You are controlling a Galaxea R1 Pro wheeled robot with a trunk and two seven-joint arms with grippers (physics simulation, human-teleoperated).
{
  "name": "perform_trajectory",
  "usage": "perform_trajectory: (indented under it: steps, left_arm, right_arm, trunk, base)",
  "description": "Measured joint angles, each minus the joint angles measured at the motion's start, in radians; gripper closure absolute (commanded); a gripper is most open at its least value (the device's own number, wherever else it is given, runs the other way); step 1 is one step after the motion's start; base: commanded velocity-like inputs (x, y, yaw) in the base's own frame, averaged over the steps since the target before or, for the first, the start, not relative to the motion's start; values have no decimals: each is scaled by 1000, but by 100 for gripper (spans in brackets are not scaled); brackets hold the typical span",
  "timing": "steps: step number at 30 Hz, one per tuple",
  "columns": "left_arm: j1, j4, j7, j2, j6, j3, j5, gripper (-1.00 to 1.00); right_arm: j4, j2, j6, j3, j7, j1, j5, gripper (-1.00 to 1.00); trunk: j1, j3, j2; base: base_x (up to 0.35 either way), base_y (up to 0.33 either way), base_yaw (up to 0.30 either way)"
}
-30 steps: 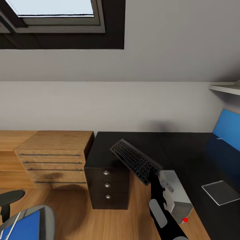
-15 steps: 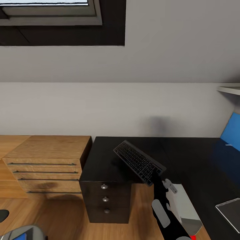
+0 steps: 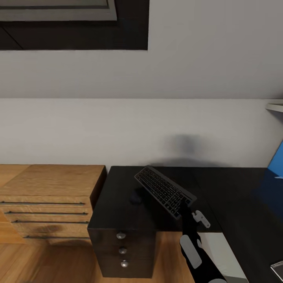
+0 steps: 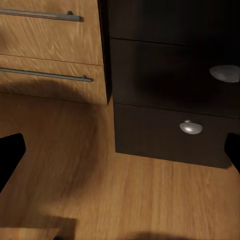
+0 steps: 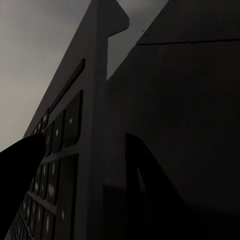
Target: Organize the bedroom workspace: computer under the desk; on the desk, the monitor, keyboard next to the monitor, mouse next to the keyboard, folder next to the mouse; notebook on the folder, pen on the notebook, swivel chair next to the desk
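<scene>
My right gripper (image 3: 184,207) is shut on the near end of the keyboard (image 3: 164,190), a slim dark board with black keys. It holds the board tilted above the desk (image 3: 114,212), whose top is glossy black. In the right wrist view the keyboard (image 5: 65,150) stands edge-on, with one dark finger (image 5: 20,190) over its keys. A small dark oval (image 3: 135,196) lies on the desk below the keyboard's far end; it may be the mouse. The light-grey computer (image 3: 230,255) shows beside my right arm. My left gripper (image 4: 120,155) hangs open in front of the desk's drawers (image 4: 170,130).
A light wooden chest (image 3: 47,188) with long bar handles stands against the desk's left side. The desk's blue back panel (image 3: 277,161) rises at the right edge, with a white shelf (image 3: 275,106) above it. Round silver knobs (image 3: 121,236) mark the drawers. Wooden floor (image 4: 100,200) lies below.
The camera has moved toward the desk, so the swivel chair with the blue folder has left the picture. The keyboard stays in my right gripper, further over the desk top.
</scene>
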State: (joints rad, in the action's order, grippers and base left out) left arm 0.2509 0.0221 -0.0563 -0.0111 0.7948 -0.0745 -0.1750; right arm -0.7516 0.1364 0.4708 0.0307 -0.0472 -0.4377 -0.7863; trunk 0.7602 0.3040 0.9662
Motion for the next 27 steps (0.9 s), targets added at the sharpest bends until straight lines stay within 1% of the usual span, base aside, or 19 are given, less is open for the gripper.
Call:
perform_trajectory:
  steps: [3, 6, 8, 15, 27]
  left_arm:
    - [0, 0, 0, 0, 0, 0, 0, -100]
    - [0, 0, 1, 0, 0, 0, 0, -100]
    - [0, 0, 1, -1, 0, 0, 0, -100]
    - [0, 0, 2, -1, 0, 0, 0, -100]
    - [0, 0, 1, -1, 0, 0, 0, -100]
  right_arm:
    - [-5, -5, -4, -3, 7, 1, 1, 100]
    - [-17, -23, -47, -6, 28, 1, 0, 100]
    - [-22, -28, -68, -4, 34, 1, 0, 100]
    - [-23, -34, -75, -3, 37, 1, 0, 100]
    - [-22, -34, -71, -1, 38, 1, 0, 100]
  trunk:
    - [0, 0, 0]
    - [0, 0, 0]
    - [0, 0, 0]
    - [0, 0, 0]
    - [0, 0, 0]
  base:
    - [66, 0, 0]
    - [19, 0, 0]
    - [6, 0, 0]
    - [1, 0, 0]
    - [0, 0, 0]
